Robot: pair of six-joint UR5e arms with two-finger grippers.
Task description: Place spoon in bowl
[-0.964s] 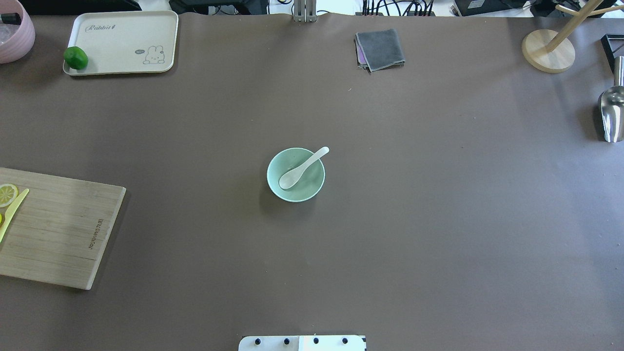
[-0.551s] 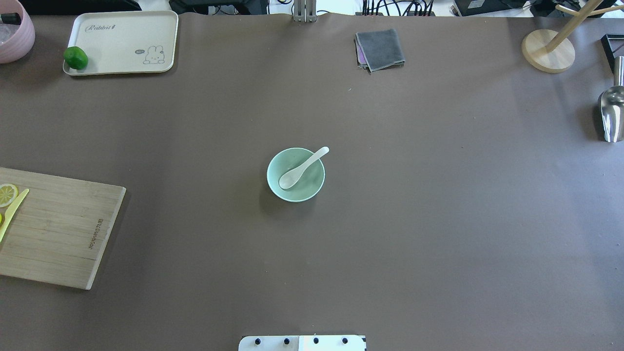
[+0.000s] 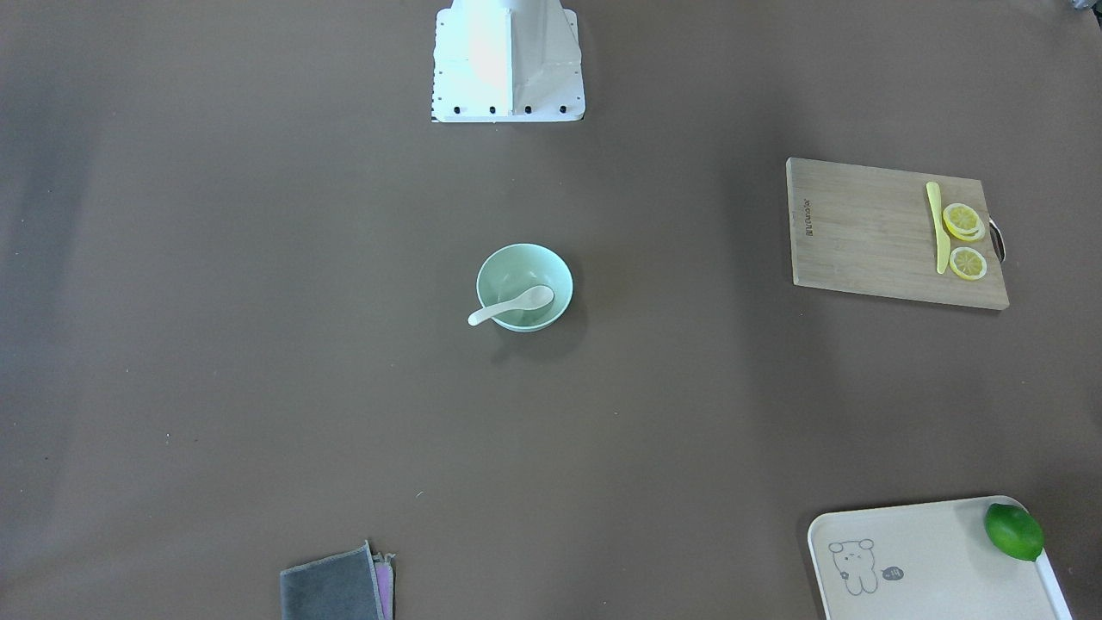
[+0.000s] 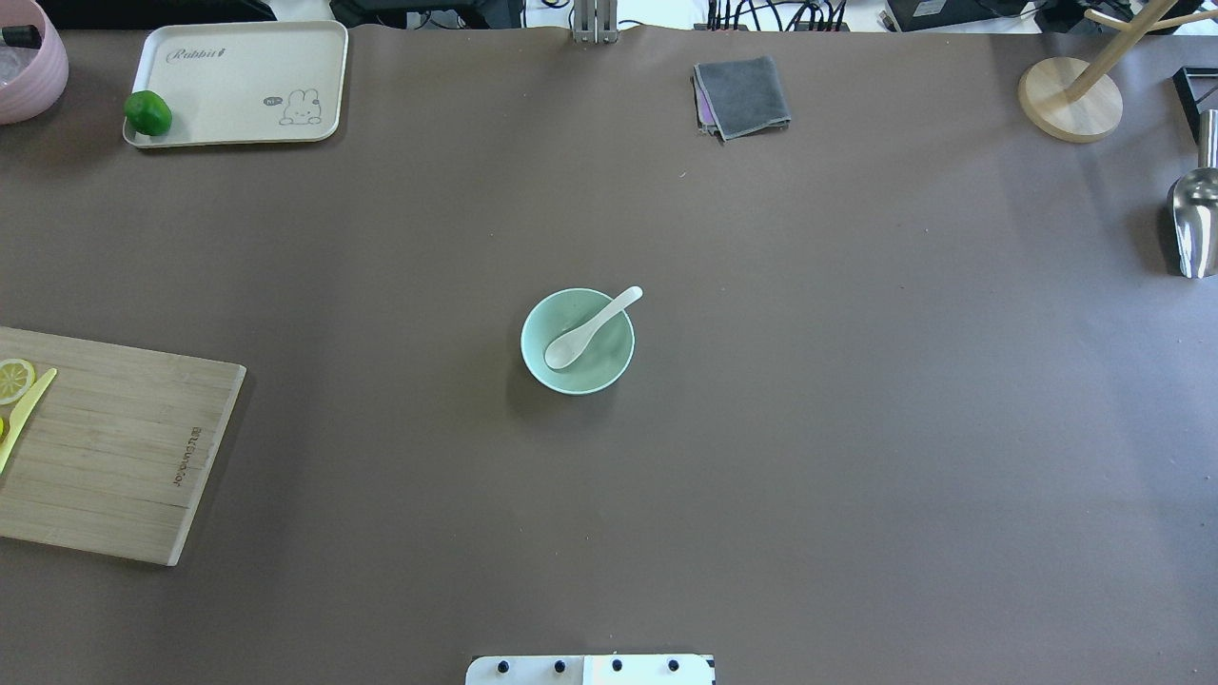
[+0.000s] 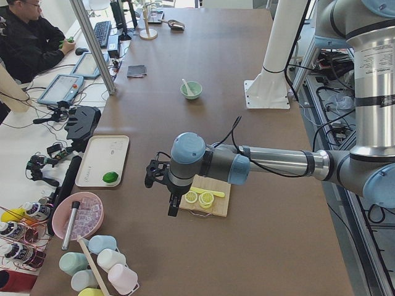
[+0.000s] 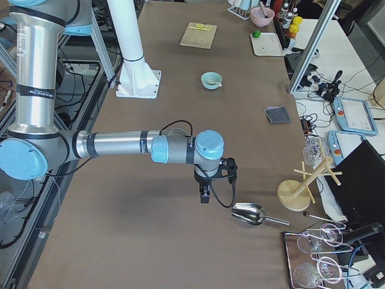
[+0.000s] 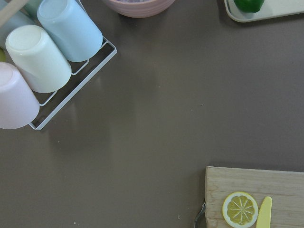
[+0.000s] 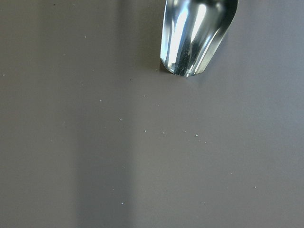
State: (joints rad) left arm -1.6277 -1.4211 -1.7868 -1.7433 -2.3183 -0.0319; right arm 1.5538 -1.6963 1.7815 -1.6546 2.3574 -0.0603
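The pale mint-green bowl stands upright at the middle of the table, also in the front view. The white spoon lies in it, scoop down inside and handle resting on the rim, pointing out toward the far right; it also shows in the front view. My left gripper hangs just left of the wooden cutting board at the table's left end, far from the bowl. My right gripper hangs near the metal scoop at the right end. Both show only in the side views; I cannot tell if they are open or shut.
A cutting board with lemon slices and a yellow knife lies left. A cream tray with a lime, a grey cloth, a wooden stand and a metal scoop line the far and right edges. Cups stand in a rack.
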